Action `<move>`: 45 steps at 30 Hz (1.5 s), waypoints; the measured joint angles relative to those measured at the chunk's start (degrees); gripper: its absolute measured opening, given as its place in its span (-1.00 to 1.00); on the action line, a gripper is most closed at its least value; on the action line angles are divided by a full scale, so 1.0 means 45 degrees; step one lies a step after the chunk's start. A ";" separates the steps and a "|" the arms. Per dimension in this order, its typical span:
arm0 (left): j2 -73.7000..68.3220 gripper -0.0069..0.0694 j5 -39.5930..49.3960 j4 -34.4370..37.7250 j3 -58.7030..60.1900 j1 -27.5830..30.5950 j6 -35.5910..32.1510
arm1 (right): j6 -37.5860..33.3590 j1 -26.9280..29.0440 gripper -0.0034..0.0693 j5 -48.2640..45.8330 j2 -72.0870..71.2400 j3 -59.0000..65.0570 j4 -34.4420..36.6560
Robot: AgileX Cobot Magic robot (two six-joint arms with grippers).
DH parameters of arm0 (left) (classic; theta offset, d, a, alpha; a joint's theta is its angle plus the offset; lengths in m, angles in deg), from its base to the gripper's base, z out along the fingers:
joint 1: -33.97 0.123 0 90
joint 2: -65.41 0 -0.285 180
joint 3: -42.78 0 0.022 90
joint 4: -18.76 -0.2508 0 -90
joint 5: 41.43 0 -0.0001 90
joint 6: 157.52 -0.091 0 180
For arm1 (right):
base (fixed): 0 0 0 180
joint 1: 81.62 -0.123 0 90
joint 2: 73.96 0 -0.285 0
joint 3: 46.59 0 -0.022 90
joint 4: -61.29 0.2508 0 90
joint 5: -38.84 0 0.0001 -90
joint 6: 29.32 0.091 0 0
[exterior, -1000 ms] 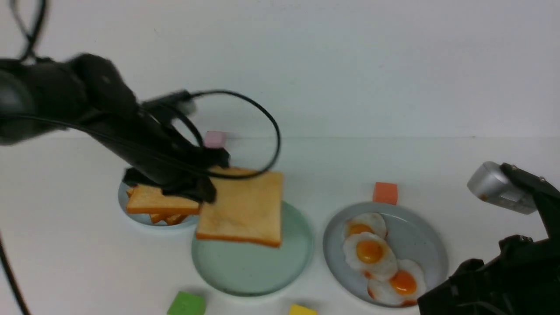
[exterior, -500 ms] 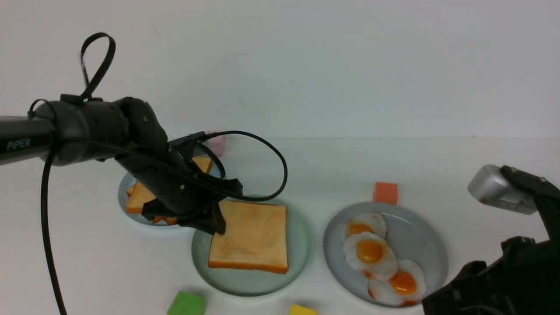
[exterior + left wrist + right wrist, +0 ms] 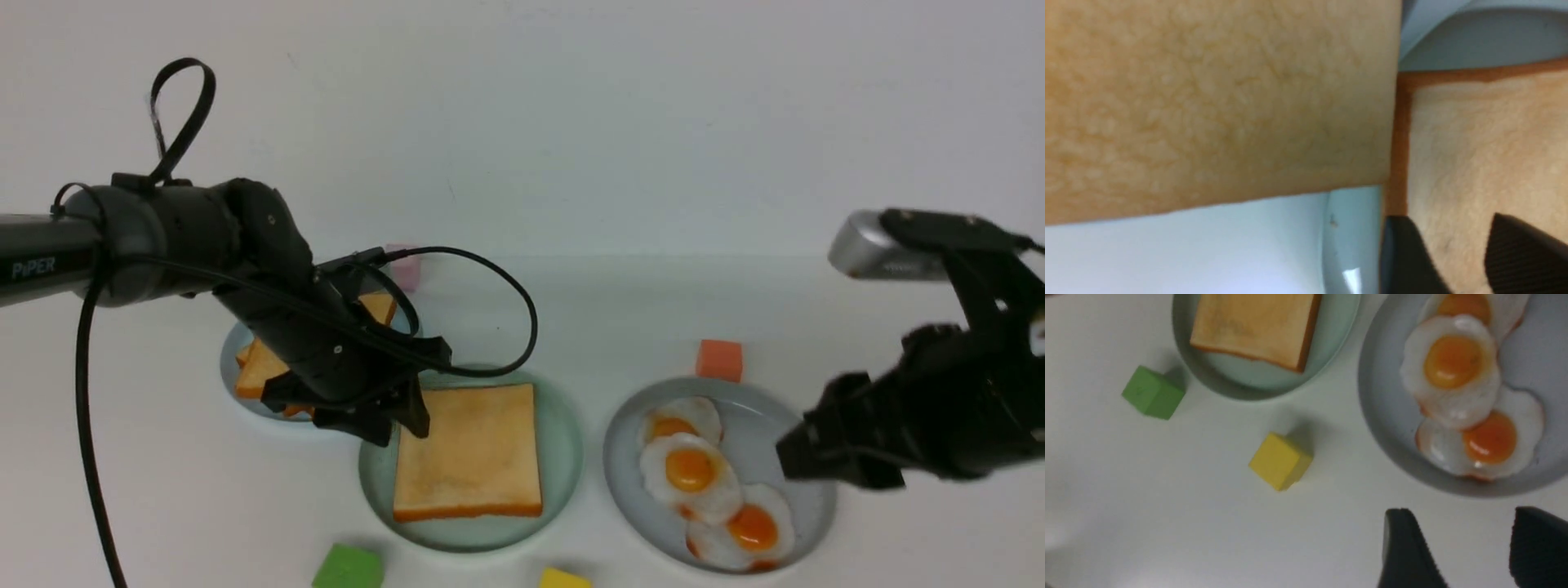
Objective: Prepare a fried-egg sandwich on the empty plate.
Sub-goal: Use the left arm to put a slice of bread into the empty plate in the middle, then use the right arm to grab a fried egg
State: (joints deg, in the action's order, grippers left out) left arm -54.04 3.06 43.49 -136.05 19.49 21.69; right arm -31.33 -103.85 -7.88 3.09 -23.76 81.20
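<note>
Toast, one square golden slice (image 3: 467,452), lies flat on the mint-green plate (image 3: 565,457). A bare crescent of plate shows to the slice's right, and thinner strips show to its left and along the near rim. The left end effector (image 3: 397,429) sits at the slice's far-left corner with its jaws parted and holding nothing. In the left wrist view, toast surface shows between the two dark fingers (image 3: 1404,261), but whether they touch it I cannot tell. Just beyond this plate's left rim is a pale-blue plate (image 3: 231,377) carrying stacked toast (image 3: 263,371). To the right, across a narrow strip of worktop (image 3: 620,310), a grey plate (image 3: 784,425) holds three overlapping fried eggs (image 3: 690,469). The right end effector (image 3: 796,457) hangs over that plate's edge farthest from the mint-green plate, jaws wide apart and empty. A green cube (image 3: 349,567) and a yellow cube (image 3: 563,580) crowd the mint-green plate's near rim. An orange cube (image 3: 719,360) stands off to its far right, and a pink cube (image 3: 402,265) well behind it. The worktop between those two cubes is bare.
</note>
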 joint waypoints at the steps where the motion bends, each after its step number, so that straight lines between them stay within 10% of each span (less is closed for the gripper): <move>1: 0.0106 0.07 0.0106 -0.0240 -0.0028 0.0000 0.0058 | 0.0057 0.0000 0.12 0.0222 0.0055 -0.0062 -0.0013; 12: 0.3398 -0.03 0.1215 -0.3194 -0.0027 0.0000 0.1469 | -0.1071 0.1341 0.09 0.0918 0.1861 -0.0419 0.1209; 20: 0.7911 -0.85 0.1955 -0.1535 0.2084 0.0000 -0.0508 | -0.6871 0.3890 0.09 -0.0097 0.5378 -0.1145 0.5221; 31: 1.2414 -0.85 0.3117 0.0728 0.5137 0.0000 -0.5094 | -1.0204 0.4412 0.09 -0.0336 0.8114 -0.1707 0.8006; 45: 1.2785 -0.85 0.3296 0.0773 0.5857 0.0000 -0.5268 | -1.0250 0.4420 0.09 0.0001 0.9256 -0.2178 0.7836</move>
State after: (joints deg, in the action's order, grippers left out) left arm 3.49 17.90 46.97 -109.70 19.49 -2.02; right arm -77.45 -83.96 -7.88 44.74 -33.56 116.46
